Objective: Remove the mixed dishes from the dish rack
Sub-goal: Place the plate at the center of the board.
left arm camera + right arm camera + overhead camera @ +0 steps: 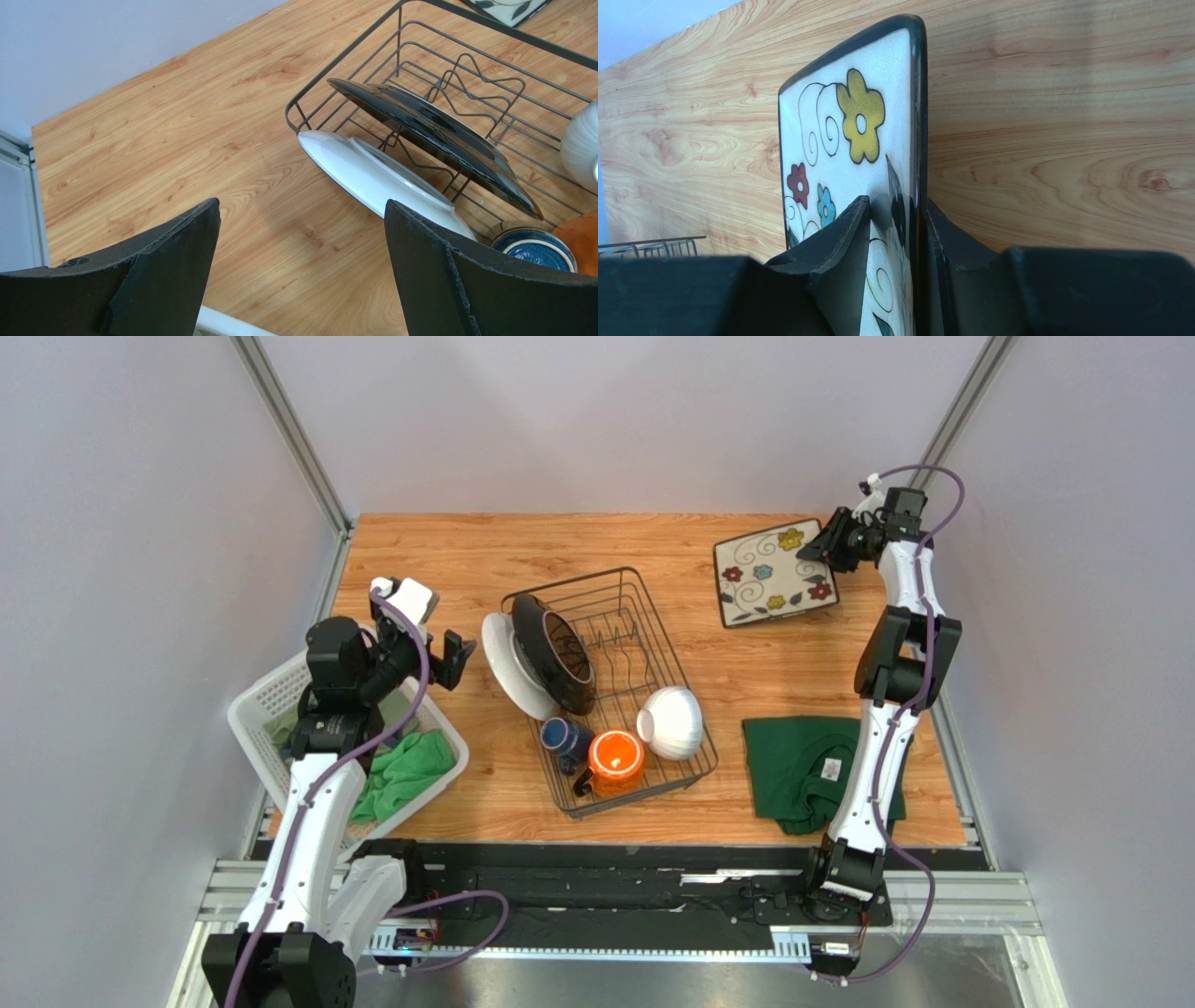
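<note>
Seemingly the placing step: plate (770, 574) lies on the tabletop (421, 560), upper right; right gripper (896, 206) straddles its rim, grip unclear. Next, let go, back off. Left gripper (302, 206) gapes by the rack (568, 584).

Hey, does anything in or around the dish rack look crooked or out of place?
Yes. The round white plate leans steeply at the dish rack's left side and pokes out past its wire edge over the table. Nothing looks spilled or broken.
</note>
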Robot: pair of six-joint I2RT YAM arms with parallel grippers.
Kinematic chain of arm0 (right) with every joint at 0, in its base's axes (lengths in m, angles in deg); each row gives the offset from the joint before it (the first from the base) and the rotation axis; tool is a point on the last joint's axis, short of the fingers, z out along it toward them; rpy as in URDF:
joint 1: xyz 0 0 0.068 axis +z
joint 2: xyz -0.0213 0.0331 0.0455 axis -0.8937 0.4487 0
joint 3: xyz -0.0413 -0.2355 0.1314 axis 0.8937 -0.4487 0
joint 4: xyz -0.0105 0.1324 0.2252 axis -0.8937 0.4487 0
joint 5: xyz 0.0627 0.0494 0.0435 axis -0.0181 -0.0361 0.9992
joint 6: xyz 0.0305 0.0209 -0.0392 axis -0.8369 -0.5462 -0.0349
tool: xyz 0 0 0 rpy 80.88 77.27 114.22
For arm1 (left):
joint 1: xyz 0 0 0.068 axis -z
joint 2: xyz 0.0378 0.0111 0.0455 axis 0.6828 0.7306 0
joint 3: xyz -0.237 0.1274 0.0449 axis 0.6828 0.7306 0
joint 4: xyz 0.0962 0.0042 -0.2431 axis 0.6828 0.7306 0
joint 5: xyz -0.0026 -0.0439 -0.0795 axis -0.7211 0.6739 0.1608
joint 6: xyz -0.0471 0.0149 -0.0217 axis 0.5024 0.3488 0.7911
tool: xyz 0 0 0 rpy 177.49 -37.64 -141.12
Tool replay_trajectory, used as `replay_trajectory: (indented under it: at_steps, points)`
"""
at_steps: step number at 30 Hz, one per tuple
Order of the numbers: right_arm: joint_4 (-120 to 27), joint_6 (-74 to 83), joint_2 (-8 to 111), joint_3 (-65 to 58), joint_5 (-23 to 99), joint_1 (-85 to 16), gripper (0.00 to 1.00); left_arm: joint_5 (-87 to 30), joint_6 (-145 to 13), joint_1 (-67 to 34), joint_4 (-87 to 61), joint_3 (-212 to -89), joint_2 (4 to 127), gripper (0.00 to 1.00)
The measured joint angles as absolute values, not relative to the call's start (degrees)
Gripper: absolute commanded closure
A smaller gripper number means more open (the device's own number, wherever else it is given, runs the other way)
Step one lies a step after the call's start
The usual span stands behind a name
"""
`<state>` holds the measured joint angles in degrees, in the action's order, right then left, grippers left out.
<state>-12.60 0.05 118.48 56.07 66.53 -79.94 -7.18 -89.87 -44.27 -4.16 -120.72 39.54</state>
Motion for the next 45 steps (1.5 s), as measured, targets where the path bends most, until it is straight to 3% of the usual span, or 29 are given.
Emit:
replay_trajectory:
  at_steps: [18,28,39,45]
  points:
    - [-9.81,4.16,120.09,57.25,56.17,-79.26,0.5,-7.18,-89.95,-44.27,-4.21,-120.39,39.54,0.05]
    - [-9.13,5.56,120.7,58.37,51.21,-77.58,0.49,-7.18,-90.06,-44.27,-4.19,-120.39,39.54,0.05]
    - [-9.41,5.23,120.44,58.04,47.67,-76.97,0.37,-7.29,-90.09,-44.27,-4.19,-120.39,39.54,0.05]
    - [-10.81,4.95,116.03,51.42,44.04,-76.6,0.3,-7.92,-90.06,-44.27,-4.19,-120.39,39.54,0.05]
